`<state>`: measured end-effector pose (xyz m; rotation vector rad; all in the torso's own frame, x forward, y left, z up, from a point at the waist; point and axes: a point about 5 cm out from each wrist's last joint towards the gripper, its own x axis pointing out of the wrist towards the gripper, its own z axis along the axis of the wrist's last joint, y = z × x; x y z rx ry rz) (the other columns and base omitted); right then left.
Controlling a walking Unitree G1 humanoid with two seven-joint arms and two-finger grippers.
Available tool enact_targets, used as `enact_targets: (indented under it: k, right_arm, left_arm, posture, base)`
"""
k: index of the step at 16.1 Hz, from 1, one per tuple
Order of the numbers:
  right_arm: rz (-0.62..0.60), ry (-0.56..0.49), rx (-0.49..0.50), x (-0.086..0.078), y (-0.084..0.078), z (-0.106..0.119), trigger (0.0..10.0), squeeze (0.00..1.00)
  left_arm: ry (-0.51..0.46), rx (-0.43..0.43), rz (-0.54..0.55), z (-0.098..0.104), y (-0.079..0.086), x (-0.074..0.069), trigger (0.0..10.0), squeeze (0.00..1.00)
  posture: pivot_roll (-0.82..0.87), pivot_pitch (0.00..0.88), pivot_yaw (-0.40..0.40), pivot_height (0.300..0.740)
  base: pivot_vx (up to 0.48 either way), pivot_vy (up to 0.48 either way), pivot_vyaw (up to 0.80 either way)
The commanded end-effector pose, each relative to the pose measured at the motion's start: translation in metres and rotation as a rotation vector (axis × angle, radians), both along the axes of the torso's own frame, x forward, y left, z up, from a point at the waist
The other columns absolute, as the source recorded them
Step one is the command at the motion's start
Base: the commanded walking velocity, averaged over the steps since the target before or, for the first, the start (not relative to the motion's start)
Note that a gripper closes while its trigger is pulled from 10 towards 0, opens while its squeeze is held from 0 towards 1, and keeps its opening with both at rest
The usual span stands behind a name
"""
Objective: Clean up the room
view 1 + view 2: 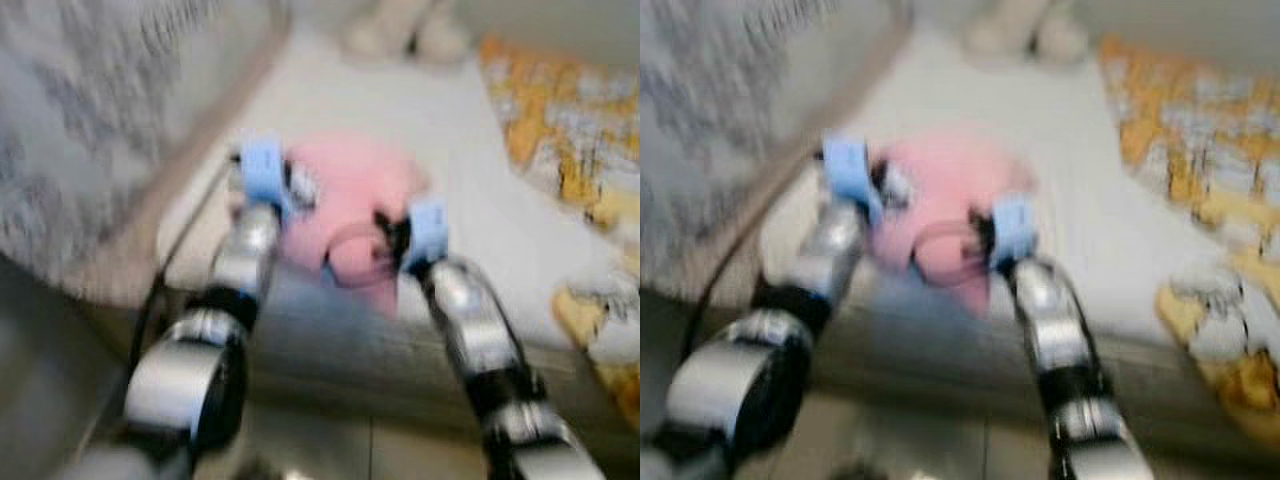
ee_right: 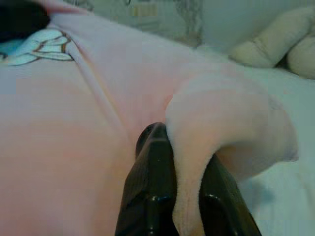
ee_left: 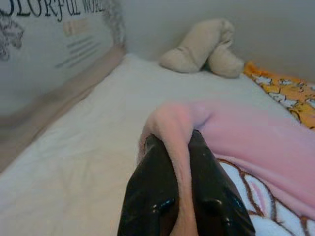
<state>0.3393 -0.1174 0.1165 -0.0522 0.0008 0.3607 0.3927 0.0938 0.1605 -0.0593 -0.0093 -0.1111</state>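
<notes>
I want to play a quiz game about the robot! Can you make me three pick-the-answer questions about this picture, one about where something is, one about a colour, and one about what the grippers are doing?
1. Where is the beige plush toy?
A. at the far end of the bed, by the wall
B. on the floor
C. in the left gripper

2. What colour is the cloth the robot holds?
A. green
B. pink
C. black

3. What are the two grippers doing?
A. both hang open
B. one holds a cup
C. each pinches a fold of the cloth

Answers:
1. A, the left wrist view shows it lying on the white sheet against the wall.
2. B, the cloth looks pink in every view.
3. C, the left gripper and the right gripper each have pink fabric squeezed between their black fingers.
</notes>
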Motion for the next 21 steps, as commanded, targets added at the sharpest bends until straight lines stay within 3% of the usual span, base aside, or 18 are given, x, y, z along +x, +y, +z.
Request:
enact_targets:
  k: [1, 16, 18, 19, 21]
  right_arm:
    - [-0.076, -0.02, 0.0, 0.0, -0.021, 0.004, 10.0, 0.0]
    - [-0.071, 0.006, -0.05, -0.006, -0.027, 0.0, 10.0, 0.0]
    - [0.007, 0.105, -0.2, 0.018, -0.031, -0.005, 10.0, 0.0]
    - [0.009, 0.115, -0.225, 0.025, -0.031, -0.003, 10.0, 0.0]
    - [0.028, 0.138, -0.347, 0.03, -0.031, -0.008, 10.0, 0.0]
  left_arm:
    - [-0.06, -0.008, -0.019, 0.018, -0.009, 0.004, 10.0, 0.0]
    - [-0.05, -0.042, 0.033, 0.02, -0.002, 0.006, 10.0, 0.0]
    - [-0.003, -0.066, 0.093, 0.016, -0.001, 0.009, 10.0, 0.0]
    - [0.009, -0.058, 0.107, 0.013, 0.0, 0.009, 10.0, 0.0]
    - [0.083, -0.089, 0.12, -0.001, -0.006, 0.006, 10.0, 0.0]
  posture:
    - [-0.01, 0.0, -0.026, 0.74]
    - [-0.01, 0.0, -0.03, 0.74]
    - [-0.03, 0.029, -0.044, 0.74]
    - [-0.04, 0.045, -0.05, 0.74]
    - [-0.05, 0.088, -0.069, 0.74]
  base:
    - [0.469, 0.0, 0.49]
    - [0.48, 0.0, 0.47]
    - [0.0, 0.0, 0.0]
    - [0.0, 0.0, 0.0]
    - [0.0, 0.0, 0.0]
